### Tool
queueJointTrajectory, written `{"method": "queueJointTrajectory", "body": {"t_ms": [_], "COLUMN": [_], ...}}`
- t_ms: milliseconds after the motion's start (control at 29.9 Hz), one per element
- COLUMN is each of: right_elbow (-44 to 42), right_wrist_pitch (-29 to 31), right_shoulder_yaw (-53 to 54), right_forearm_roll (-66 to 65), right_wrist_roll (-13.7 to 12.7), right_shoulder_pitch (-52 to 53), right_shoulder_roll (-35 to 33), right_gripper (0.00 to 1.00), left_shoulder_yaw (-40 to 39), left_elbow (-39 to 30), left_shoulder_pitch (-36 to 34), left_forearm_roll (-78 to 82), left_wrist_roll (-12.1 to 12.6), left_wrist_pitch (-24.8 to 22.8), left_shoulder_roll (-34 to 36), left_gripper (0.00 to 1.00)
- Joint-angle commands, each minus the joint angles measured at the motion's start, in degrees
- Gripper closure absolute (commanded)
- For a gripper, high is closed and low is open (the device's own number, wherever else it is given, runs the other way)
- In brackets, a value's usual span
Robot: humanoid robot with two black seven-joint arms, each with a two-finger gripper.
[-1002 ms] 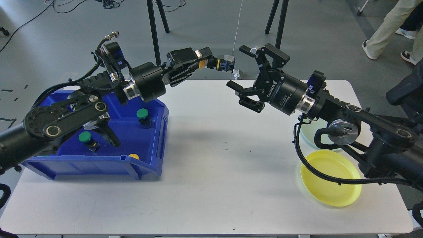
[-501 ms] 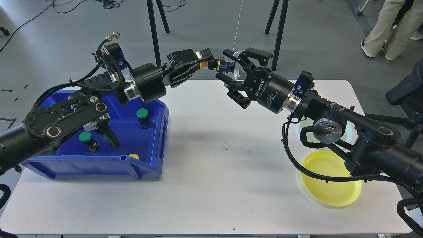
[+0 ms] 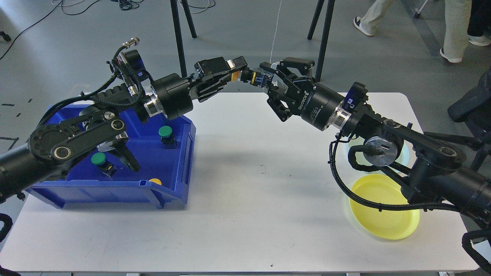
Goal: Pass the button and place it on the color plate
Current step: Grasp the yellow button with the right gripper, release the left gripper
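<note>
Head view: handover is mid-air above the far edge of the tabletop (image 3: 245, 199). Our left claw (image 3: 234, 72) is clamped on the yellow cap end of the button (image 3: 256, 78), holding it out horizontally. A second ago our right claw (image 3: 273, 78) sat wide open and well apart from it; half a second ago it straddled the blue body; now its fingers have narrowed around that end. Contact looks made or very nearly, but we can't tell if the grip is firm. Our read: the pass is at the transfer point, and left should not let go until right is clearly tight.

Button is small: yellow cap, dark collar, blue plastic block with a shiny metal bit at the tip. Hard and smooth, so likely slippery under a light pinch.

Yellow plate (image 3: 387, 218) waits near right on the tabletop, partly behind our right arm; round, shallow, glossy plastic with a raised rim. A pale green plate (image 3: 355, 151) sits behind it, mostly hidden.

Blue bin (image 3: 180, 153), rigid plastic, holds two green buttons (image 3: 165, 132) (image 3: 98, 158) and a bit of another yellow one (image 3: 155, 181).
</note>
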Motion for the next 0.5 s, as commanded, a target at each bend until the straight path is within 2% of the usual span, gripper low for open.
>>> {"method": "queueJointTrajectory", "body": {"t_ms": [0, 200, 267, 434, 468], "right_elbow": [0.1, -0.2, -0.1, 0.1, 0.2], "right_wrist_pitch": [0.0, 0.2, 0.4, 0.8, 0.9], "right_shoulder_yaw": [0.1, 0.2, 0.2, 0.2, 0.2], "right_forearm_roll": [0.1, 0.0, 0.0, 0.1, 0.1], "right_wrist_roll": [0.0, 0.0, 0.0, 0.2, 0.3], "right_shoulder_pitch": [0.0, 0.0, 0.0, -0.1, -0.1], "right_shoulder_roll": [-0.1, 0.1, 0.0, -0.1, -0.1], "right_gripper": [1.00, 0.99, 0.88, 0.67, 0.65], "left_shoulder_yaw": [0.0, -0.1, -0.3, -0.3, -0.3], "left_elbow": [0.0, 0.0, 0.0, 0.0, 0.0], "left_shoulder_pitch": [0.0, 0.2, 0.4, 0.5, 0.5], "left_forearm_roll": [0.0, 0.0, 0.0, -0.1, -0.1], "left_wrist_roll": [0.0, 0.0, 0.0, 0.0, 0.0], "left_wrist_pitch": [0.0, 0.0, 0.0, 0.0, 0.0], "left_shoulder_roll": [0.1, 0.1, 0.1, 0.1, 0.1], "left_gripper": [0.94, 0.97, 0.98, 0.98, 0.98]}}
